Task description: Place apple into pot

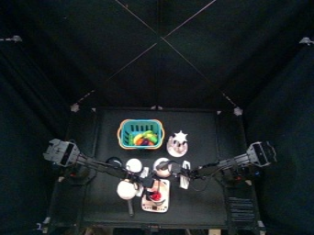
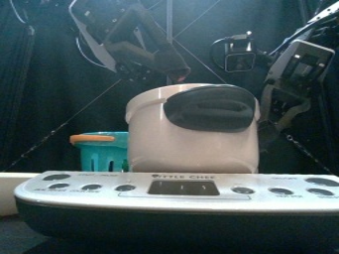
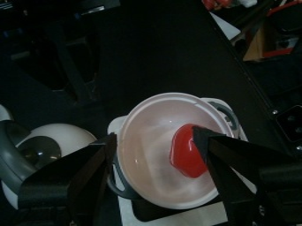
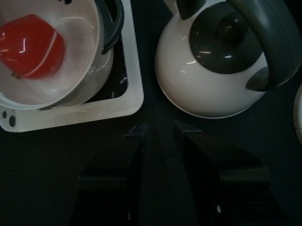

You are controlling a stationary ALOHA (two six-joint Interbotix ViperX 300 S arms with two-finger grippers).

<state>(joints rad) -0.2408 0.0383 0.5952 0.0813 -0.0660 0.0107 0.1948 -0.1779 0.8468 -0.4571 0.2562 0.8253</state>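
One red apple (image 3: 189, 151) in wht pot (image 3: 147, 124)

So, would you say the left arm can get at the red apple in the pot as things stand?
Probably yes. The pot has no lid, the apple lies exposed inside, and the left gripper hangs above it with fingers spread, nothing between.

Lighting: dim overall, black curtains and black table (image 1: 110, 128) absorbing most light. Top view: objects small, lit from above, faint sheen on the tabletop. Front view: the white pot (image 2: 192, 129) is brightly lit; the near stove edge (image 2: 169, 198) is blurred. Wrist views: soft glare on the pot's white interior (image 3: 160, 132); the kettle (image 4: 218, 62) shows highlights; the jaws are dark, out of focus.
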